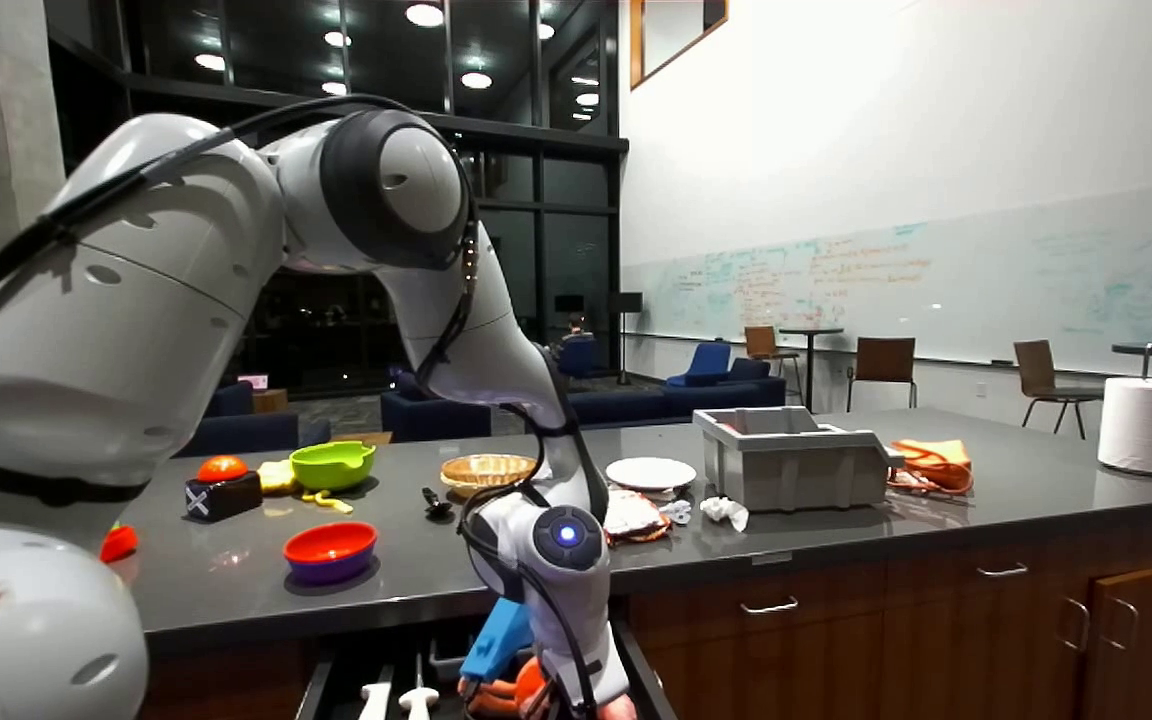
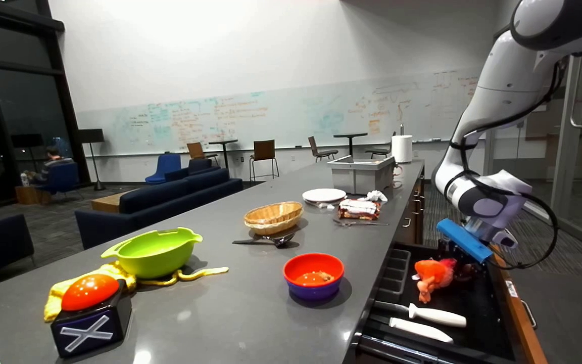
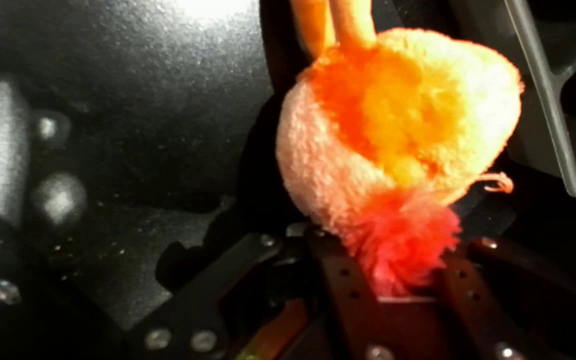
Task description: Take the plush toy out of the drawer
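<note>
The plush toy (image 2: 433,275) is red-orange with a pinkish-red fluffy tuft and thin legs. It is inside the pulled-out drawer (image 2: 478,316). In an exterior view the toy (image 1: 530,684) is partly hidden behind my wrist, and the drawer (image 1: 314,692) is cut off by the bottom edge. In the wrist view the toy (image 3: 398,115) fills the middle, over the black drawer floor (image 3: 178,120). My gripper (image 3: 393,255) has its fingers partly closed on either side of the tuft, which is bunched between them. I cannot tell whether the toy still touches the floor.
White-handled utensils (image 2: 435,314) and a grey organizer (image 2: 394,273) share the drawer; the organizer (image 3: 550,100) is close beside the toy. The countertop edge (image 2: 372,283) runs along the drawer. A red and purple bowl (image 2: 314,275) and a fork (image 2: 361,223) stand near that edge.
</note>
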Tool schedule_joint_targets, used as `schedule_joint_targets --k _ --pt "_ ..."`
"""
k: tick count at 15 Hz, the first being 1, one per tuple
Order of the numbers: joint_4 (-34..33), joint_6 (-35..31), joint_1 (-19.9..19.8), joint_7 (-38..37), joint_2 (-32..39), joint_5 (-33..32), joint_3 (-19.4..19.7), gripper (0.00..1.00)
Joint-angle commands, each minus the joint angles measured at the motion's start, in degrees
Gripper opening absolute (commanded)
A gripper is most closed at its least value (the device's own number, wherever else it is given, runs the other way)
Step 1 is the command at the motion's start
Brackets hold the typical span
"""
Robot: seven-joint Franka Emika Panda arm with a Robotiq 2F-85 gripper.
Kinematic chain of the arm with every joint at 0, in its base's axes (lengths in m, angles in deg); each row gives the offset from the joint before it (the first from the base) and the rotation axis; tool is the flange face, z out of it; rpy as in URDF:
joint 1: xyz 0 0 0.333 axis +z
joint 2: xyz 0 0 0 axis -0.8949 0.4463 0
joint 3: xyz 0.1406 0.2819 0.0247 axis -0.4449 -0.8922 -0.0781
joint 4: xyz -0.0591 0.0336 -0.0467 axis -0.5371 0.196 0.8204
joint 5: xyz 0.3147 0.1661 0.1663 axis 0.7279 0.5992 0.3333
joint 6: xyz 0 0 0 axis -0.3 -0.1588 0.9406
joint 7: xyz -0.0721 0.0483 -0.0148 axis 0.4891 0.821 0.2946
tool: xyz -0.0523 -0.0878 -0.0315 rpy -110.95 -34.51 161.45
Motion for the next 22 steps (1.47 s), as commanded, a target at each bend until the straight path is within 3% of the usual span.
schedule_joint_targets --k 1,9,17,22 --pt "-0.75 0.06 0.28 2.63 -0.28 2.58 0.05 0.03" --pt "3.26 -2.29 1.80 1.41 -9.50 0.80 -0.88 0.05" --pt "8.59 -8.04 3.92 -4.02 -23.60 -6.89 -2.38 0.05" --pt "6.63 -8.06 5.95 2.71 -27.51 -4.21 -3.90 0.05"
